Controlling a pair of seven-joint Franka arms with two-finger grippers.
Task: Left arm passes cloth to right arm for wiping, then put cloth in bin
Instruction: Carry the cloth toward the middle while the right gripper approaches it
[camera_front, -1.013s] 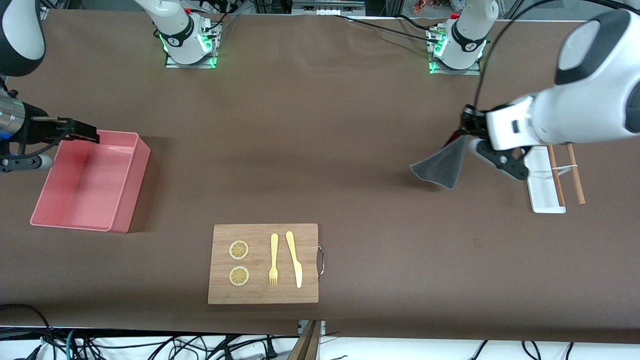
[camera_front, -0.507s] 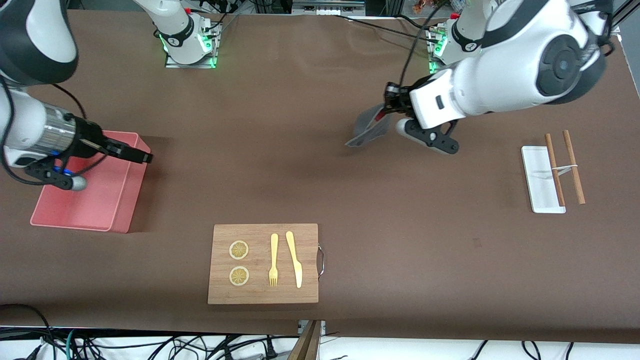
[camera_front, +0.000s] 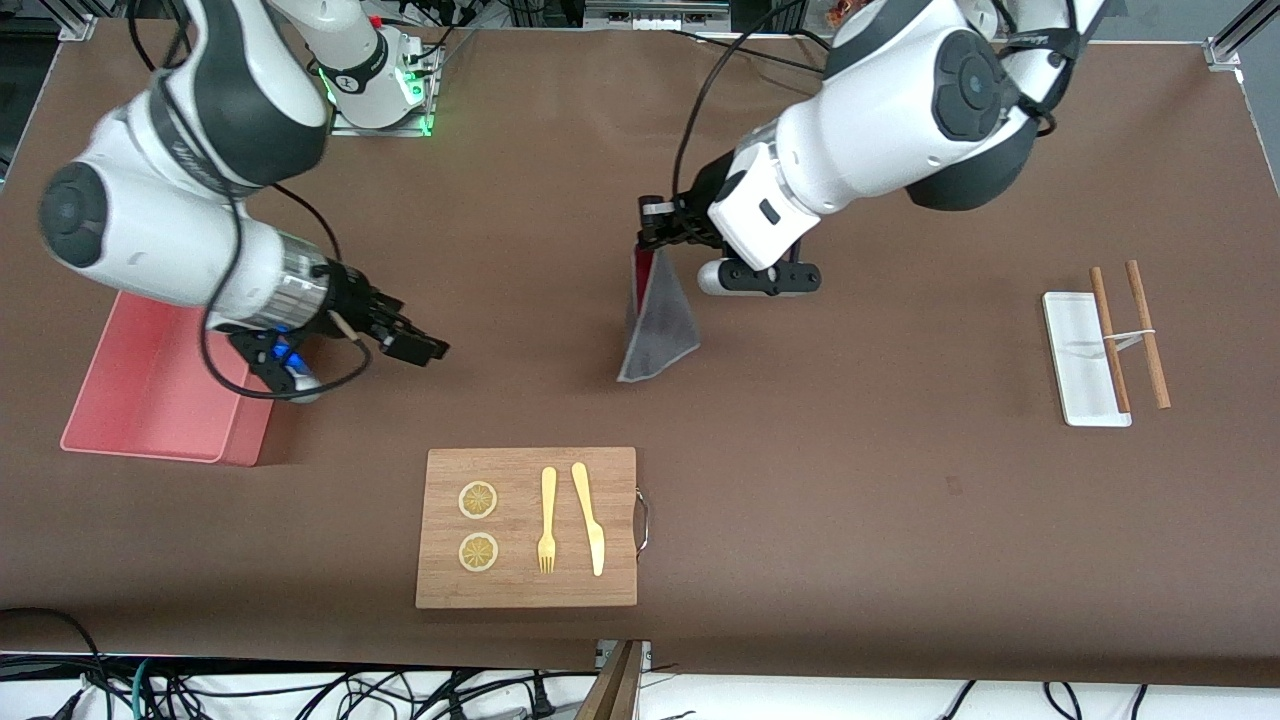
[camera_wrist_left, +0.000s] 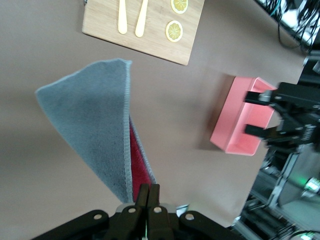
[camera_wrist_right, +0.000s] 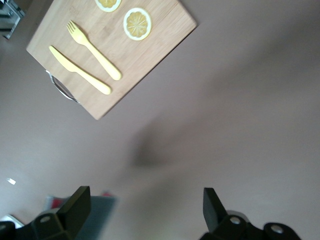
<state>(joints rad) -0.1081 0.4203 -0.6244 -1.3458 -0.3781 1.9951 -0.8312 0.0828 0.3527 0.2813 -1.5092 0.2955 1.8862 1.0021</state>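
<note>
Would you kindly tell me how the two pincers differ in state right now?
The left pincer is shut on the cloth, which hangs from it above the table; the right pincer is open and holds nothing. The left pincer is over mid-table, the right nearer the pink bin. Both are black and aloft.

Wooden board (camera_front: 527, 527) carries fork (camera_front: 547, 520), knife (camera_front: 589, 517), two lemon slices (camera_front: 478, 500).

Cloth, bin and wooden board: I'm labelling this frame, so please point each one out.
cloth (camera_front: 660, 325), front view, grey face hanging below the left arm's closed jaws
bin (camera_front: 150, 380), front view, bare pink floor
wooden board (camera_front: 520, 590), front view, bare wood near its edge
</note>
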